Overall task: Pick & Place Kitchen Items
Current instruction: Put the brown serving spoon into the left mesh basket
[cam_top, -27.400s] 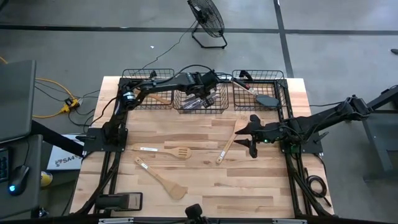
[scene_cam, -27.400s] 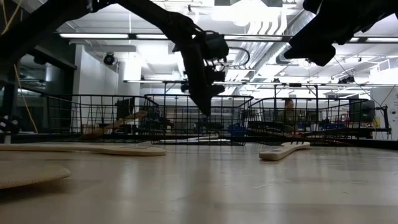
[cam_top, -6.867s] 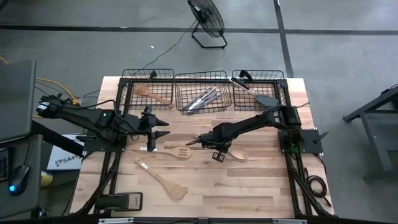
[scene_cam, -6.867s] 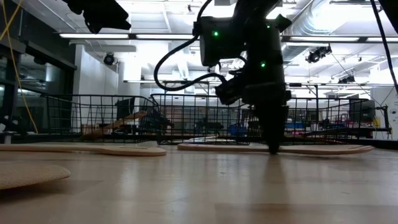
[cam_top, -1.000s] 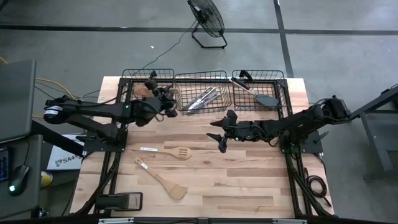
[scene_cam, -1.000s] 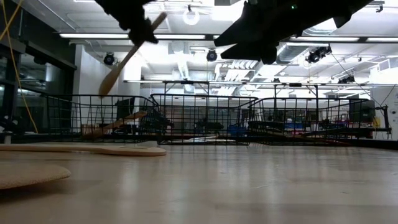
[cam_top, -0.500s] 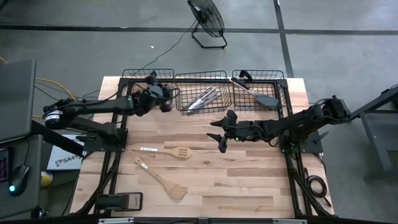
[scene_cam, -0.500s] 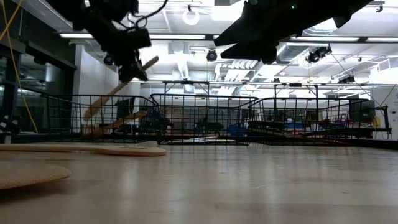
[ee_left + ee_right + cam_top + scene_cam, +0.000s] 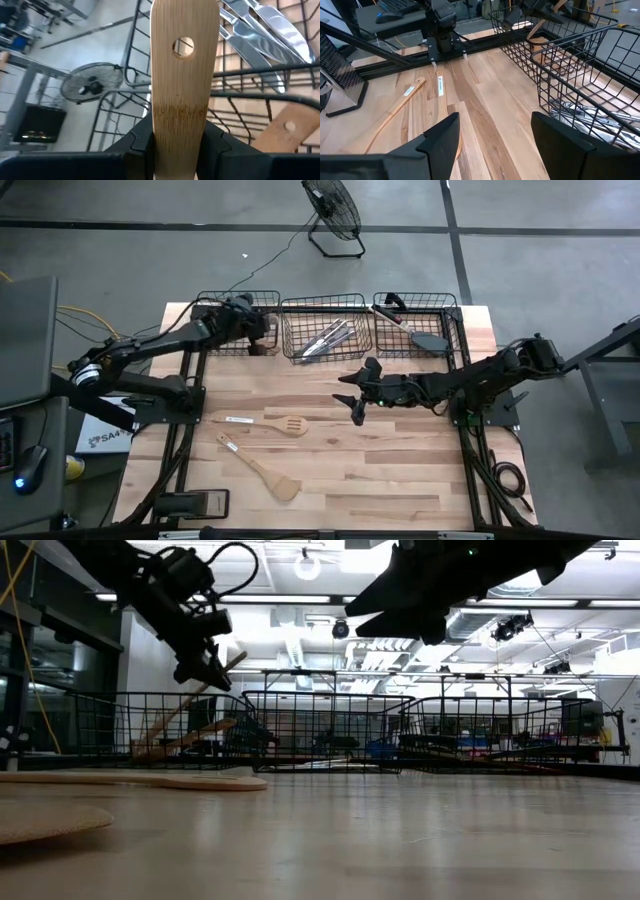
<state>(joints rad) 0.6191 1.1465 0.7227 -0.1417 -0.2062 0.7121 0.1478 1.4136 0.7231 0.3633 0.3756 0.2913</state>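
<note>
- Low view shows my left gripper (image 9: pixel 205 665) above the left basket (image 9: pixel 120 725), jaws narrow and clamped on a wooden spoon (image 9: pixel 190 700) that hangs tilted, its lower end sloping down into the basket and its handle end rising past my fingers.
- High view places that gripper (image 9: pixel 243 325) over the left basket (image 9: pixel 205 300) at the table's far edge; the spoon itself is mostly hidden under the wrist there.
- Left wrist view: the handle (image 9: pixel 185 75), with its hanging hole, runs straight out between my fingers (image 9: pixel 137 145). Its long axis lies in line with my reach, pointing toward the knives (image 9: pixel 260 35) in the middle basket.
- Judgement: the step in hand is the release into the left basket. To do it well I should lower until the spoon's low end is inside the rim, lay the shaft alongside the utensil (image 9: pixel 285 127) already in there, then open and lift straight up.
- Risk, as judged: the raised handle end could catch the wire divider or tip toward the knives.
- Right gripper (image 9: pixel 357 395) waits above mid-table, jaws wide, holding nothing.
- Two spatulas (image 9: pixel 268 423) lie on the table.
</note>
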